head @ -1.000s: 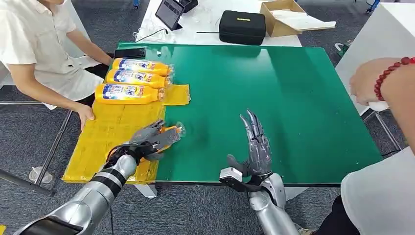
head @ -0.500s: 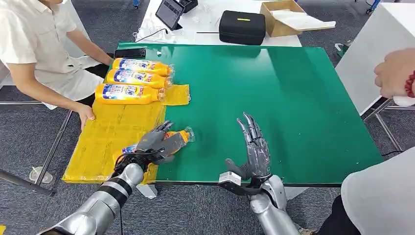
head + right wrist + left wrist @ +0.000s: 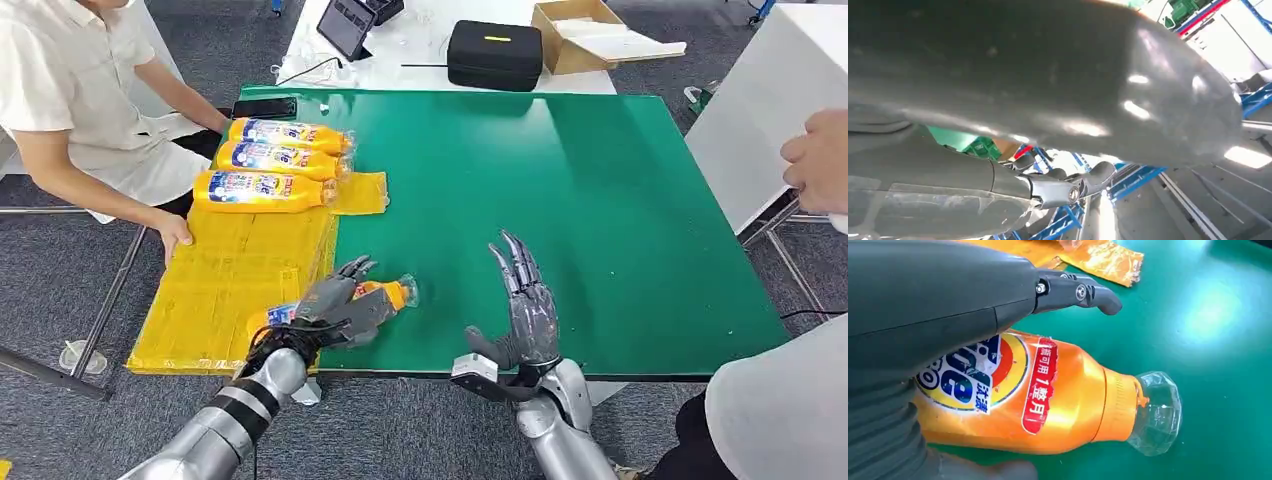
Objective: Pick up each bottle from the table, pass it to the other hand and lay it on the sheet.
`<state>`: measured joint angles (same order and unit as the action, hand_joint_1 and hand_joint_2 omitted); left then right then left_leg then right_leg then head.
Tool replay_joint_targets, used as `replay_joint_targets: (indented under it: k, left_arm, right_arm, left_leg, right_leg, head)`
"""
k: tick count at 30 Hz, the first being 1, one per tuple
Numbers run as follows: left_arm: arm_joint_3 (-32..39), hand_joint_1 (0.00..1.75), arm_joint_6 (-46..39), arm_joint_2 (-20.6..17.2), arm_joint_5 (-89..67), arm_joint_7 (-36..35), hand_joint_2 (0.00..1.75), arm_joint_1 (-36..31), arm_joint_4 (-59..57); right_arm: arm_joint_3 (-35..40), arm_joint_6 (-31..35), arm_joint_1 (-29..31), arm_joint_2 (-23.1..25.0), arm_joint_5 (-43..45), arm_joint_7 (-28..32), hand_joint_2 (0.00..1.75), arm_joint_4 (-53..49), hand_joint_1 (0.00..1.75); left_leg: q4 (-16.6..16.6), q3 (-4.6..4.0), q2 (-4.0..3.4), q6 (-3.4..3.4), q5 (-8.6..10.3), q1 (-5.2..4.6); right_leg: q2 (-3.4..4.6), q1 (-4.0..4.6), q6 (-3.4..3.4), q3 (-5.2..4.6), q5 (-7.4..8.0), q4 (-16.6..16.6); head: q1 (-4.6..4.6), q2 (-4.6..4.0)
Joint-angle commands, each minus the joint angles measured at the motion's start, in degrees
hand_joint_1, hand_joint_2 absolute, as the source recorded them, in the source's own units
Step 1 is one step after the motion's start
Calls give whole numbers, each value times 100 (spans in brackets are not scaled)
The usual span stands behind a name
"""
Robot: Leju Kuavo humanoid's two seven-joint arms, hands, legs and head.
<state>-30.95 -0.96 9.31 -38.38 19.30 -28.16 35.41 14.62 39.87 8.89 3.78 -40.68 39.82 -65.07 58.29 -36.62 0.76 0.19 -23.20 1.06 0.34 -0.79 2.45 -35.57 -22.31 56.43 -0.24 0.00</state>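
Fingers of left hand [image 3: 335, 300] grasp bottle [image 3: 385, 295] at table's [image 3: 600, 200] near edge; right hand [image 3: 525, 300] splayed, holding nothing
Glossy bottle could slip short of sheet [image 3: 230, 280]

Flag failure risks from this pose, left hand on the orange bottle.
1. The left hand grips the orange plastic detergent bottle at its label end; the clear cap sticks out and may tip down.
2. The open right hand is apart from the bottle, so a handover could miss.
3. A person's hand rests on the yellow sheet.
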Motion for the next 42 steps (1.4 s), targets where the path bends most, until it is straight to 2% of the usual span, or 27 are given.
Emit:
replay_joint_targets:
  k: [1, 14, 19, 21, 25, 27, 31, 33, 34, 35, 36, 37, 41, 42]
  left_arm:
    - [-401, 0, -143, -247, 134, -198, 0, 43, 452]
    - [-418, 0, -257, -311, 144, -318, 0, 80, 510]
    - [-480, 0, -294, -386, 159, -242, 0, 169, 870]
    - [-425, 0, -421, -419, 232, -138, 0, 350, 1249]
    - [-135, 0, -818, -370, 782, 111, 0, 1408, 2871]
    - [-181, 0, -831, -404, 777, 60, 0, 1473, 2979]
    - [-181, 0, -819, -419, 781, 59, 0, 1418, 2915]
    - [-178, 0, -814, -419, 789, 56, 0, 1396, 2889]
    - [62, 0, -1071, -274, 1110, 424, 0, 1597, 3059]
    - [142, 0, -1290, -193, 1225, 573, 175, 1845, 3325]
    - [123, 0, -1309, -182, 1331, 564, 175, 2082, 3600]
    - [160, 0, -1626, -118, 1538, 695, 175, 2431, 4021]
    - [156, 0, -2137, -48, 2070, 788, 175, 2897, 4672]
    - [174, 0, -2152, -34, 2360, 807, 175, 2943, 4785]
  right_arm:
    - [-89, 11, 17, -173, 38, -27, 0, -97, 0]
    - [-77, 13, 27, -171, 56, 9, 0, 64, 0]
    - [-94, 13, 52, -134, 15, 2, 0, 127, 0]
    - [-161, 13, -2, -89, -13, 18, 0, 98, 0]
    - [-227, 13, -405, -66, 284, 18, 0, -357, 0]
    - [-222, 13, -438, -72, 285, 18, 0, -391, 0]
    - [-220, 12, -405, -71, 290, 18, 0, -360, 0]
    - [-220, 13, -388, -71, 293, 18, 0, -342, 0]
    - [-166, -222, -482, -64, 877, 18, 0, -610, 0]
    - [-147, -323, -588, -67, 1244, 18, 0, -819, 0]
    - [-145, -310, -719, -84, 1340, 18, 0, -990, 0]
    - [-198, -586, -924, -52, 1711, 18, 0, -1322, 0]
    - [-311, -1197, -1334, 68, 2612, 18, 0, -2079, 0]
    - [-304, -1223, -1405, 90, 2766, 18, 0, -2273, 0]
  left_leg:
    - [0, 13, -9, 5, -8, -3]
    - [-1, 9, -13, 5, -10, -2]
    - [-1, -6, -11, 3, -5, -1]
    - [0, -1, -13, 4, -8, -1]
    - [-4, -6, -11, 4, -9, -3]
    - [-3, 17, -21, 6, -25, -4]
    - [1, -14, -15, 1, -16, -3]
    - [3, -4, -21, 2, -21, -2]
    - [0, -6, -18, 2, -18, -4]
    - [0, -19, -13, 0, -13, 0]
    - [1, -13, -19, 2, -18, -2]
    - [-1, -25, -13, 0, -14, -3]
    - [4, -2, -15, 3, -35, -4]
    - [5, -21, -11, 2, -25, -3]
  right_leg:
    - [-1, 0, -8, 11, -7, 1]
    - [2, 1, -10, 6, -8, 0]
    - [3, 1, -7, -7, -2, -1]
    - [4, 2, -9, -2, -5, 0]
    - [5, -1, -5, -8, -7, -2]
    - [9, 0, -11, 13, -20, -1]
    - [6, 0, -8, -17, -10, 3]
    - [8, 3, -13, -8, -13, 4]
    - [6, 1, -12, -10, -12, 3]
    - [4, 3, -9, -21, -7, 0]
    - [8, 1, -9, -17, -11, 1]
    - [6, -1, -5, -27, -8, 0]
    - [3, -1, -10, -5, -29, 6]
    - [-1, -1, -7, -23, -22, 7]
  head:
    - [0, 0]
    - [-2, 0]
    - [0, 0]
    - [0, 0]
    - [0, 0]
    - [0, 0]
    - [0, 0]
    - [0, 0]
    - [0, 0]
    - [2, 0]
    - [-2, 0]
    - [0, 0]
    - [0, 2]
    - [0, 0]
